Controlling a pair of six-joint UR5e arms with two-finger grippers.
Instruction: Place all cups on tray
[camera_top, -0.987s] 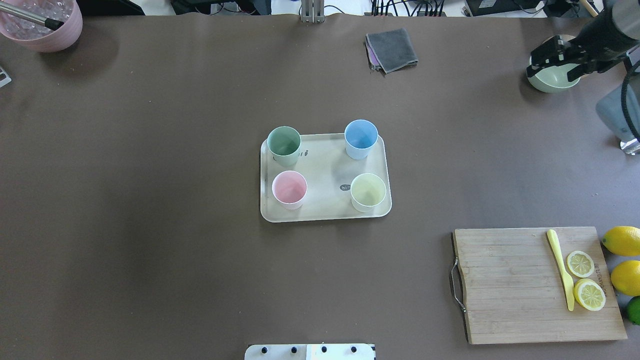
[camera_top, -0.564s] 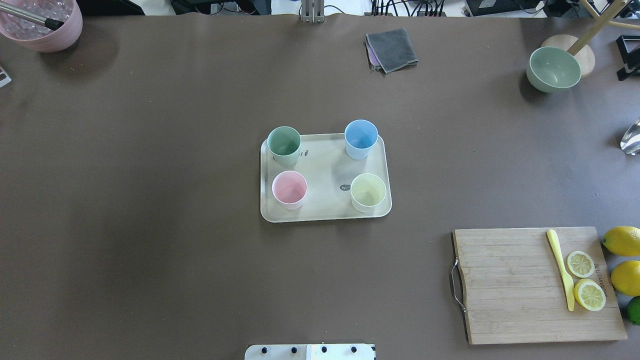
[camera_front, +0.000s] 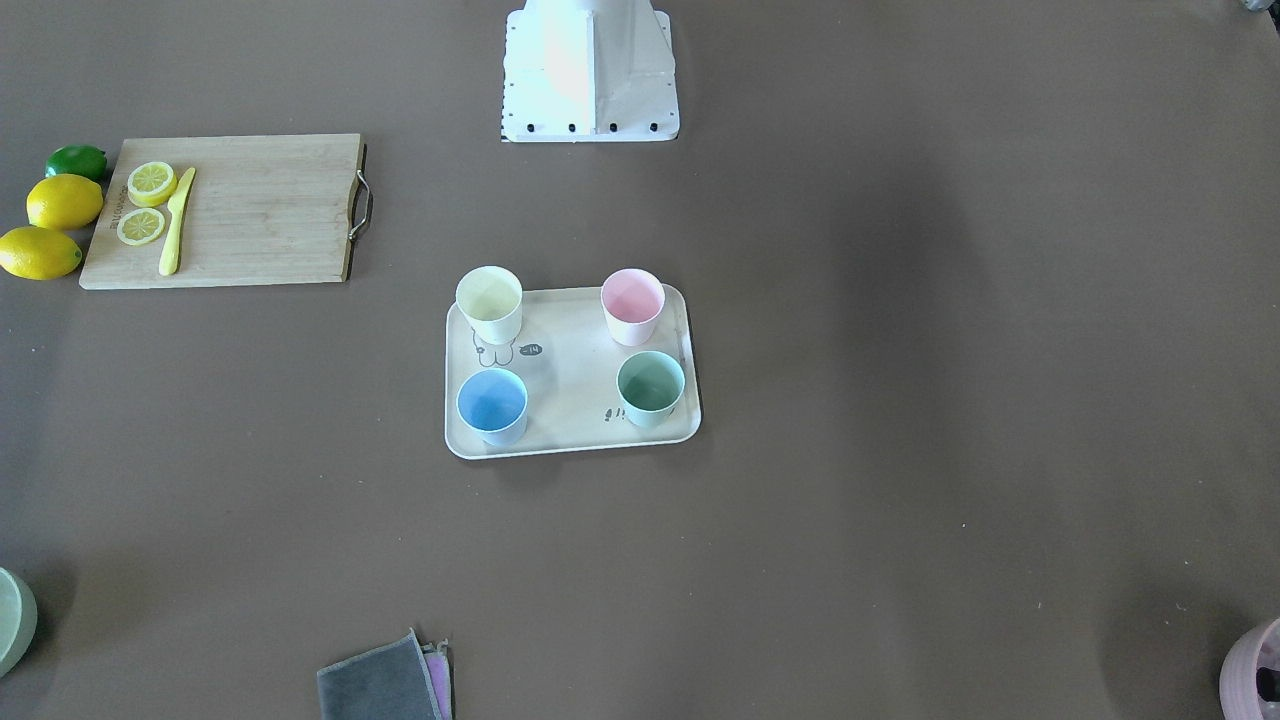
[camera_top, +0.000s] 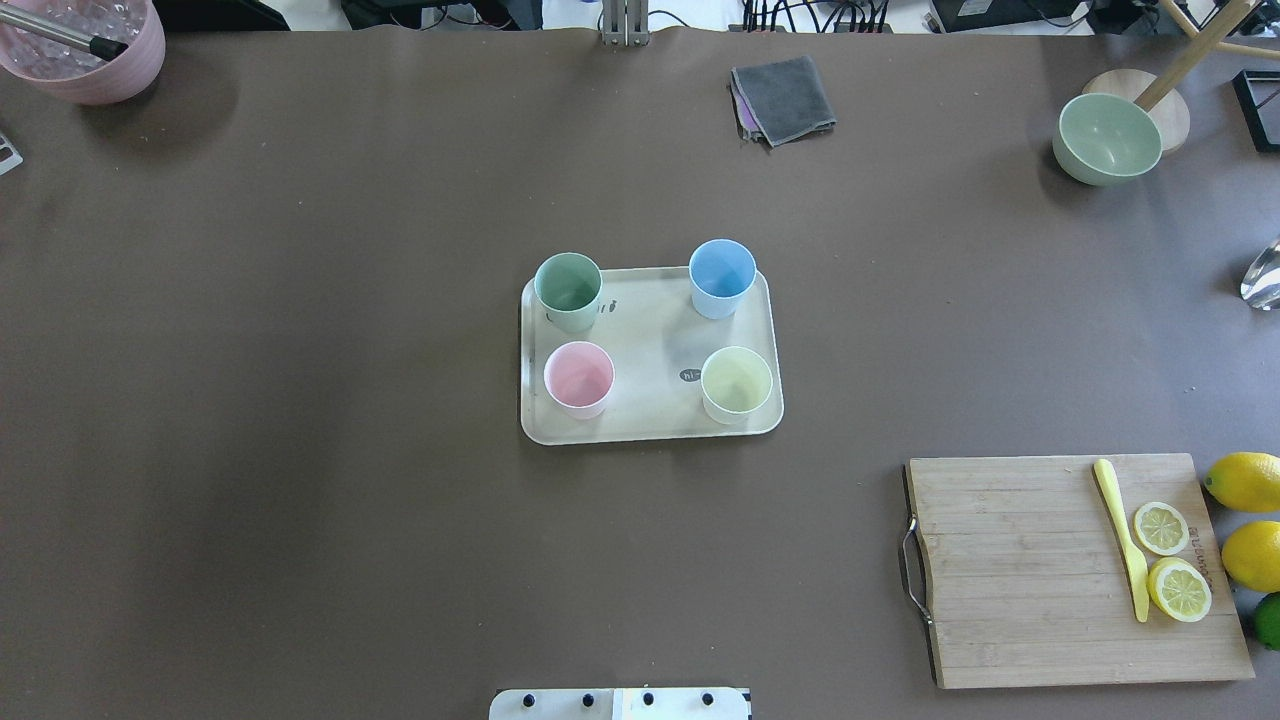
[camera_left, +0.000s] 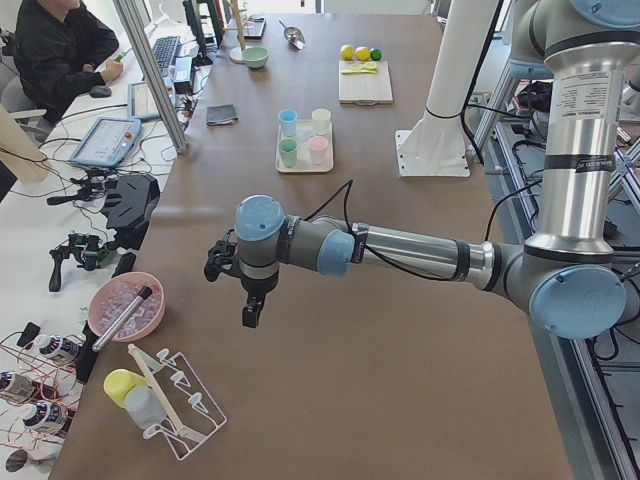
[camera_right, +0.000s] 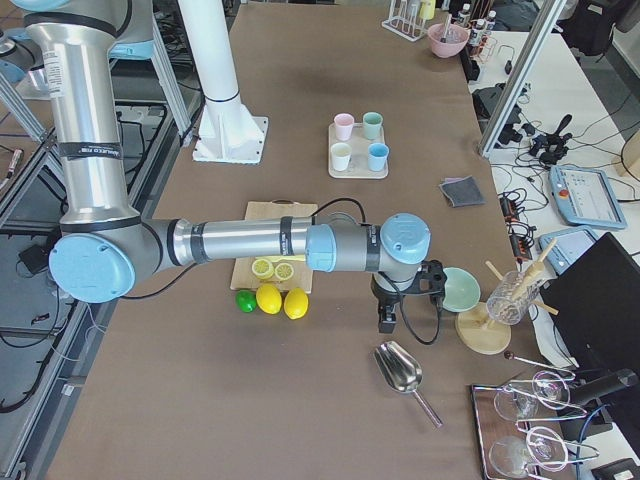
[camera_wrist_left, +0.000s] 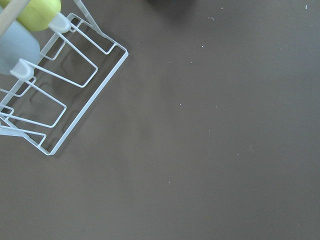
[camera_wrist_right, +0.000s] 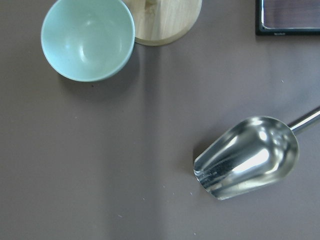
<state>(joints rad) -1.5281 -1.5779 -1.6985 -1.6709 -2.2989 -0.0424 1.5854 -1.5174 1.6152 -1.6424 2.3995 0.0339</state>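
Note:
The cream tray (camera_top: 650, 340) lies at the table's middle, and all four cups stand upright on it: mint green (camera_top: 567, 285), light blue (camera_top: 722, 272), pale pink (camera_top: 578, 375), pale yellow (camera_top: 736, 382). The front-facing view shows the same tray (camera_front: 570, 370) and cups. Neither gripper is near the tray. My left gripper (camera_left: 250, 312) shows only in the exterior left view, over bare table near the pink bowl. My right gripper (camera_right: 388, 318) shows only in the exterior right view, by the green bowl and scoop. Both are open.
A wooden cutting board (camera_top: 1070, 570) holds lemon slices and a yellow knife, with lemons (camera_top: 1245, 482) beside it. A green bowl (camera_top: 1106, 138), a grey cloth (camera_top: 785, 97), a pink bowl (camera_top: 85, 50), a metal scoop (camera_wrist_right: 247, 157) and a wire rack (camera_wrist_left: 55, 100) sit near the table's ends.
My right arm, over the green bowl a second ago, has left the overhead view. The tray and cups have not moved.

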